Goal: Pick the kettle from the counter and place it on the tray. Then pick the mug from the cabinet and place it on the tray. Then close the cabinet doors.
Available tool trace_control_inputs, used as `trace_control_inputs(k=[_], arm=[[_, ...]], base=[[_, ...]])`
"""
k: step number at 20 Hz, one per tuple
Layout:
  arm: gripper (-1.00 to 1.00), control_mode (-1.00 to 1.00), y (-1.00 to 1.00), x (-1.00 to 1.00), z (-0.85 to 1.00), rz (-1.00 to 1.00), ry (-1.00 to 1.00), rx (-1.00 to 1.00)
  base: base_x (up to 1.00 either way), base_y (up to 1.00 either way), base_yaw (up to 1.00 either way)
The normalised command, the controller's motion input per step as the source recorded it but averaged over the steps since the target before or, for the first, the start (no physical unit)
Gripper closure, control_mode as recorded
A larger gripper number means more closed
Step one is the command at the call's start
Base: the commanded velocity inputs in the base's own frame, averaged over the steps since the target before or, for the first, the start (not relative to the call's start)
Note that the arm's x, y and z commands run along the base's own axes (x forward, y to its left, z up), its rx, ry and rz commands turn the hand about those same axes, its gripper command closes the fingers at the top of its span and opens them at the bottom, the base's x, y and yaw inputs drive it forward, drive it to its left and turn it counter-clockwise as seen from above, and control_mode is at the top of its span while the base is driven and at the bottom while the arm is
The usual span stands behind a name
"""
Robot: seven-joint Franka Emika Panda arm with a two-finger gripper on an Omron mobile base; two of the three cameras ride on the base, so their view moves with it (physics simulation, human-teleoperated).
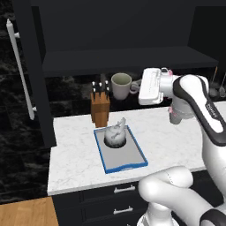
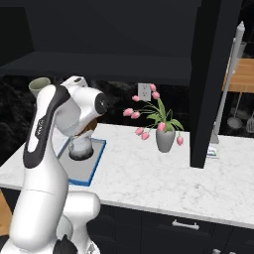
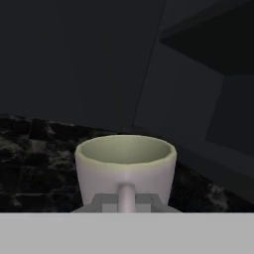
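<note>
The grey-beige mug [image 1: 121, 85] hangs in the air just below the open cabinet [image 1: 123, 59], behind the tray. My gripper [image 1: 136, 86] is shut on its side handle. In the hand view the mug [image 3: 125, 163] faces me upright, pale green inside, with my gripper [image 3: 126, 202] closed around the handle. The mottled kettle [image 1: 115, 134] sits on the far end of the blue-rimmed tray [image 1: 128, 166] on the white marble counter [image 1: 75, 163]. From the right, the arm partly covers the kettle [image 2: 81, 148] and tray [image 2: 88, 168]; the mug [image 2: 39, 87] peeks out behind the arm. Both cabinet doors [image 1: 26, 75] [image 2: 208, 84] stand open.
A wooden knife block [image 1: 100, 107] stands behind the tray, just below and left of the mug. A grey vase of pink tulips [image 2: 165, 138] stands on the counter to the right. Dark drawers with silver handles [image 1: 124, 189] lie below the counter's front edge.
</note>
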Motion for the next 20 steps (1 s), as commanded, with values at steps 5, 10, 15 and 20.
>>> trace_control_inputs(k=[5,10,15,20], arm=[[1.0,-1.0,-0.42,-0.37,-0.13,0.11,0.06,-0.11],[1.0,-1.0,-0.32,-0.51,-0.38,0.11,0.01,-0.05],[1.0,-1.0,-0.18,-0.5,-0.42,0.09,0.0,-0.01],[1.0,-1.0,-0.13,-0.44,-0.42,0.06,0.0,0.0]], base=[[0.0,0.0,0.0],[0.0,0.0,0.0],[0.0,0.0,0.0],[0.0,0.0,0.0]])
